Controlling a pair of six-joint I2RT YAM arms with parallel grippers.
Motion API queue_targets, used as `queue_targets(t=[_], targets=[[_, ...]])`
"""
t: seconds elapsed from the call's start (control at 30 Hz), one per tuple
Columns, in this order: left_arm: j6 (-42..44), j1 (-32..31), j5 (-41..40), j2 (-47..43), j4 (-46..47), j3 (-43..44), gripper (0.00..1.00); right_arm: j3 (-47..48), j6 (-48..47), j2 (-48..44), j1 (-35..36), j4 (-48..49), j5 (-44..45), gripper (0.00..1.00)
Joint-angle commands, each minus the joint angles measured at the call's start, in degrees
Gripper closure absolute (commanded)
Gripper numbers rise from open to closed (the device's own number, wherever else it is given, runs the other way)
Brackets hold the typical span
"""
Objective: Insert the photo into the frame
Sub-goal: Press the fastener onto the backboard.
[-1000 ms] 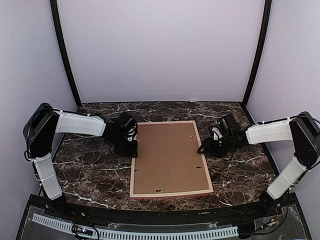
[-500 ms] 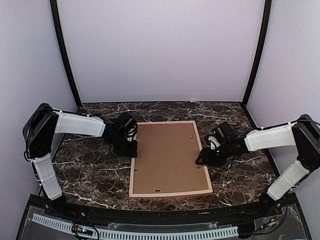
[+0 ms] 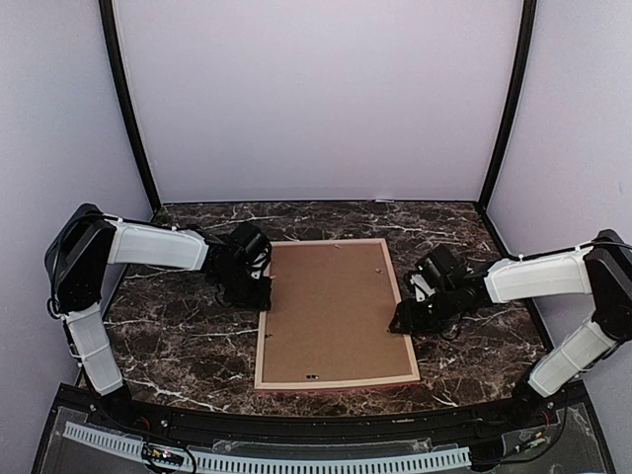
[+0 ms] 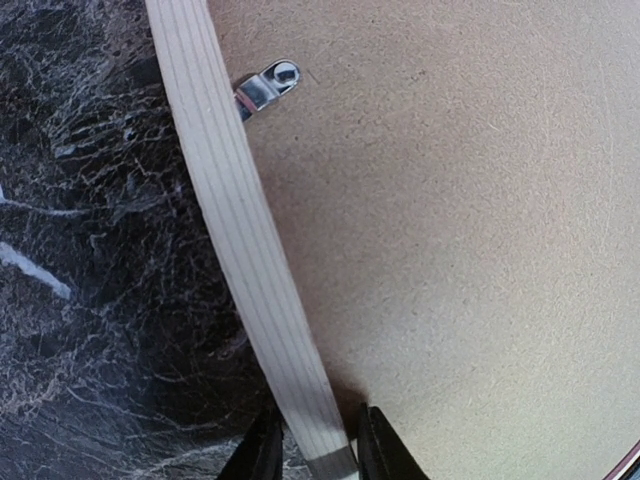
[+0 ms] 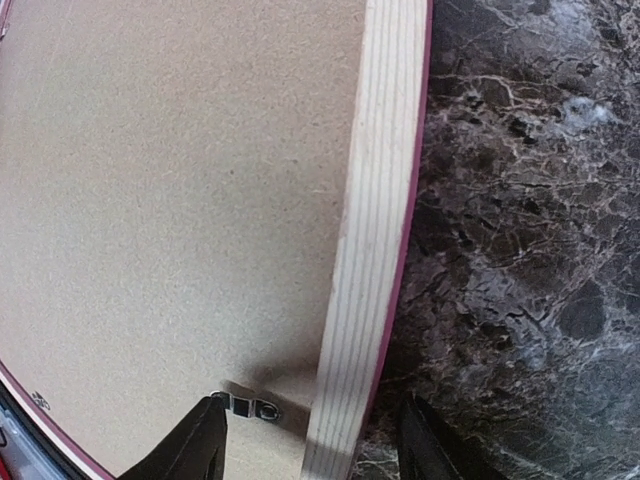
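The frame (image 3: 263,341) lies face down on the marble table, pale wood rails up, a pink edge showing along its outer side (image 5: 405,230). A plain brown backing board (image 3: 334,311) fills it. The photo is hidden. My left gripper (image 3: 259,294) straddles the left rail (image 4: 240,230), its jaws shut narrowly on it (image 4: 318,450). My right gripper (image 3: 403,321) straddles the right rail (image 5: 375,200) with its jaws open wide (image 5: 315,440). One fingertip (image 5: 200,440) is over the board beside a metal clip (image 5: 248,407). The other is over the table.
A second metal clip (image 4: 265,85) sits on the backing board by the left rail, ahead of my left fingers. Dark marble table (image 3: 178,341) surrounds the frame. Lilac walls and black posts (image 3: 126,109) close in the back and sides.
My right gripper has slid along the right rail toward the near edge and widened a little. The left gripper and the frame have stayed put.
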Motion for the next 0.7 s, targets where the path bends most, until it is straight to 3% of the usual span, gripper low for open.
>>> queue_targets(t=[0.0, 0.67], targets=[[0.5, 0.3, -2.9, -0.8, -2.8, -0.9, 0.73, -0.4, -1.6, -0.8, 1.2, -2.7, 2.9, 0.41], [0.6, 0.3, -2.6, -0.4, -2.7, -0.5, 0.73, 3.1, -2.8, 3.6, 4.9, -4.5, 10.4, 0.42]])
